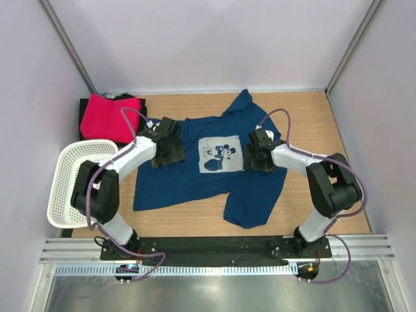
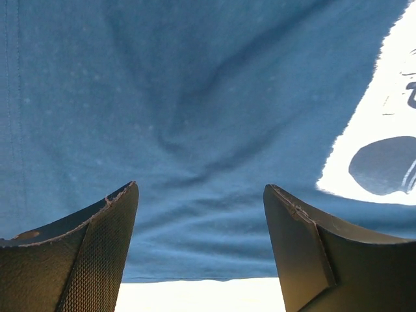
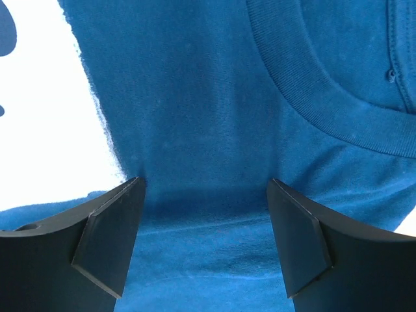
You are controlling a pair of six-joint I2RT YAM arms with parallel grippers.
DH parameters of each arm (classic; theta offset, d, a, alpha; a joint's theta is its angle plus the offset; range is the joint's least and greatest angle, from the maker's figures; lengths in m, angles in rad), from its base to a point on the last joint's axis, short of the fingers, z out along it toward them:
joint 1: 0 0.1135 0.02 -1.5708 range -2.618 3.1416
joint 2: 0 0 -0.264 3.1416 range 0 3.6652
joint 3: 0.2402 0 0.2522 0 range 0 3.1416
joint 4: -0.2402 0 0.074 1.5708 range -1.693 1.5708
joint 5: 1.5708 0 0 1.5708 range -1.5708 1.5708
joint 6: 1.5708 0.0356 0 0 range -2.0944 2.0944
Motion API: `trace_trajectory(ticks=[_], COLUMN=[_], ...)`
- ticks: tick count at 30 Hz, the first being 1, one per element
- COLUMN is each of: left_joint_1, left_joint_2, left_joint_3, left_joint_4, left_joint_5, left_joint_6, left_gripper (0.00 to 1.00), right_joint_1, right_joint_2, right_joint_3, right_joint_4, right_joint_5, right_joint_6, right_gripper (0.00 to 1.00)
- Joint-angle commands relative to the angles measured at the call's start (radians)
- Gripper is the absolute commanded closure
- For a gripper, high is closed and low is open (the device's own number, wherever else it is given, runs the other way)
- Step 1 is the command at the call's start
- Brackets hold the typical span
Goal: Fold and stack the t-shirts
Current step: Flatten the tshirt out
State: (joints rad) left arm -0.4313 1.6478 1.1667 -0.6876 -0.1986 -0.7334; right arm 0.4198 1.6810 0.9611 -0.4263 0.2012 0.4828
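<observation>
A navy blue t-shirt (image 1: 195, 179) lies spread face up on the wooden table, its white cartoon print (image 1: 221, 155) in the middle. My left gripper (image 1: 175, 141) hovers low over the cloth left of the print, open, with wrinkled blue fabric (image 2: 195, 130) and the shirt's edge below the fingers. On the other side of the print my right gripper (image 1: 252, 151) is open too, over fabric close to the ribbed collar (image 3: 305, 97). Nothing is pinched in either one. A folded pink-red t-shirt (image 1: 107, 117) rests on a black one (image 1: 138, 103) at the back left.
A white perforated basket (image 1: 71, 185) stands at the left edge beside the left arm. Bare wood (image 1: 312, 123) shows right of the shirt. White walls close in the back and both sides.
</observation>
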Motion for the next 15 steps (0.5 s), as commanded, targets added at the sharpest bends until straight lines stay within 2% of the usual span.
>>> trace_trajectory(ticks=[1,4,9,15], left_joint_1=[-0.003,-0.003,-0.004,-0.004], left_joint_2=[-0.042,-0.037,-0.029,0.009], left_joint_3=[-0.009,-0.010,-0.021,-0.077], left_joint_4=[0.025,0.017,0.008,-0.023], left_joint_5=[0.005,0.004,0.008,0.018], left_joint_6=[-0.012,-0.011,-0.015,-0.015], left_gripper=[0.21,0.21,0.21,0.22], right_joint_1=[-0.012,-0.026,-0.026,-0.018], right_joint_2=[0.022,-0.009,-0.184,-0.363], right_joint_3=[-0.076,-0.140,-0.260,-0.315], right_joint_4=[-0.106,-0.178,-0.293,-0.419], right_joint_5=[0.050,0.038,-0.048,-0.083], right_joint_6=[0.046,0.095,0.197,0.275], right_gripper=[0.18,0.18,0.17,0.18])
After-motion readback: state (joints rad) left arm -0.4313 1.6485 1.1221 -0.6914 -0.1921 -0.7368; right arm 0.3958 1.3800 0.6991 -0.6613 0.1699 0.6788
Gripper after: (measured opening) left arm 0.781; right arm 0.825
